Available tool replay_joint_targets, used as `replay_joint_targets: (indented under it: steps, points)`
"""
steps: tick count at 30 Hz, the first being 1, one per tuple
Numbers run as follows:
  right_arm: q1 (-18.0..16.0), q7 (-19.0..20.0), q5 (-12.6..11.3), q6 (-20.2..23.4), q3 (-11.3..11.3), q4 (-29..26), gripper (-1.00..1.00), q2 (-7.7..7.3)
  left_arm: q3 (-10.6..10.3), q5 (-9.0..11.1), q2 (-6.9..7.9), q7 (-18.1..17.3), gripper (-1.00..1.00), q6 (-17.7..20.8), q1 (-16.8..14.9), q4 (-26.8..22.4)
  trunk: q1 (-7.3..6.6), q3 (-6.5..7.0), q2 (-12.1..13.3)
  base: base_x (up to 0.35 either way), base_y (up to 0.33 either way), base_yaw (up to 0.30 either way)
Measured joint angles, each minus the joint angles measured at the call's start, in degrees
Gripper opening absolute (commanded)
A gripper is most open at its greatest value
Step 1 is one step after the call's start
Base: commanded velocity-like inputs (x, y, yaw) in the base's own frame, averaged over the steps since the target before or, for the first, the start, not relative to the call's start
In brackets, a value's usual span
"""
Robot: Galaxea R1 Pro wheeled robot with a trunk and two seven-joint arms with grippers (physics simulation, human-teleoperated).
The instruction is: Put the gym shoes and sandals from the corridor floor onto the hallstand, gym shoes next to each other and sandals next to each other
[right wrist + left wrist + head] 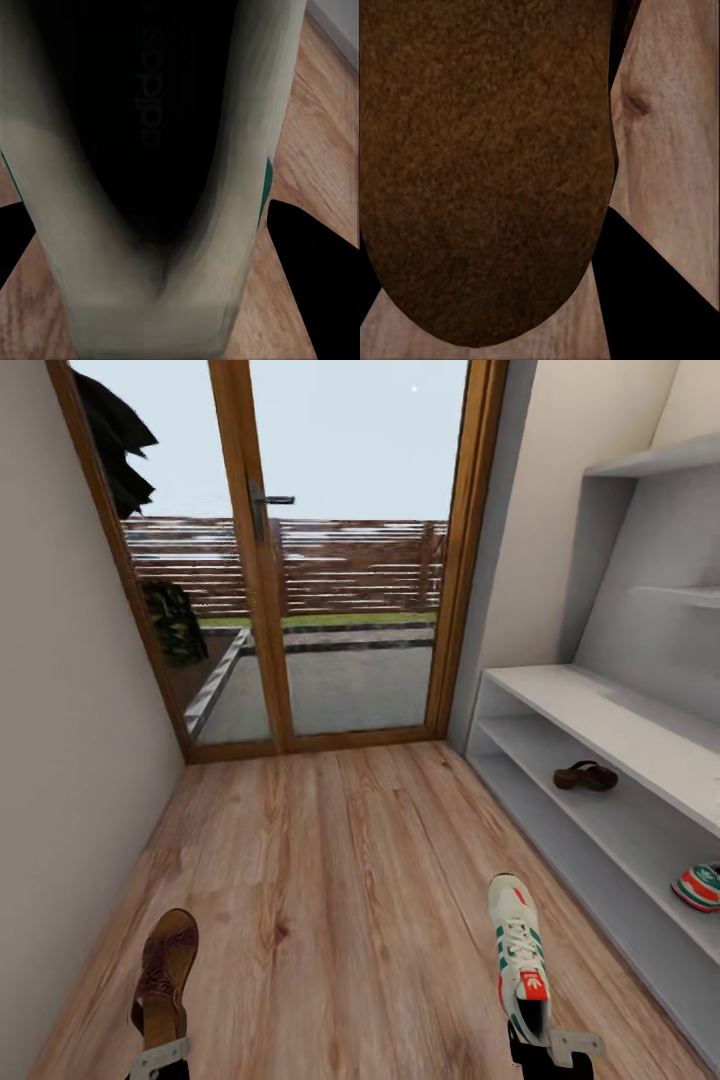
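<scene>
My left gripper (158,1052), at the bottom left of the head view, is shut on the heel of a brown sandal (168,968) that points forward over the corridor floor (340,880). Seen close in the left wrist view, that sandal (480,165) hides most of the wood. My right gripper (548,1046) is shut on the heel of a cream-white gym shoe (520,950), whose dark inside (150,150) faces the right wrist camera. At the right stands the hallstand (600,710). Its lower shelf holds another sandal (586,776) and, nearer me, another gym shoe (700,887).
A wood-framed glass door (270,560) closes the corridor ahead. A plain wall (60,760) runs along the left. Two staggered wall shelves (660,460) hang above the bench. Bare planks lie between my arms and the door.
</scene>
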Motion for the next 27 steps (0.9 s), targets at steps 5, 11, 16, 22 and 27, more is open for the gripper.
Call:
replay_joint_targets:
  steps: [5,11,16,22,27]
  points:
    - [0.0,0.0,0.0,0.0,0.0,0.0,-1.00,0.03,0.0,0.0,0.00,0.0,-1.00,0.0,0.0,0.0,0.00,0.00,0.0,0.340,0.085,-0.263]
    - [0.0,0.0,0.0,0.0,0.0,0.0,-1.00,0.02,0.0,-0.1,0.00,0.0,-1.00,0.0,0.0,0.0,0.00,0.00,0.0,0.340,0.086,-0.263]
    - [0.0,0.0,0.0,0.0,0.0,0.1,-1.00,-0.07,0.0,-0.1,0.00,0.0,-1.00,0.0,0.0,0.0,0.00,0.00,0.0,0.340,0.032,-0.263]
    - [0.0,0.0,0.0,0.0,0.0,0.0,-1.00,-0.07,0.0,-0.1,0.01,0.0,-1.00,0.0,0.0,0.0,0.00,0.00,0.0,0.340,0.007,-0.263]
    - [0.0,0.0,0.0,0.0,0.1,0.0,-1.00,-0.03,0.0,0.2,0.15,0.0,-1.00,0.0,0.0,0.0,0.00,0.00,0.0,0.333,0.089,-0.263]
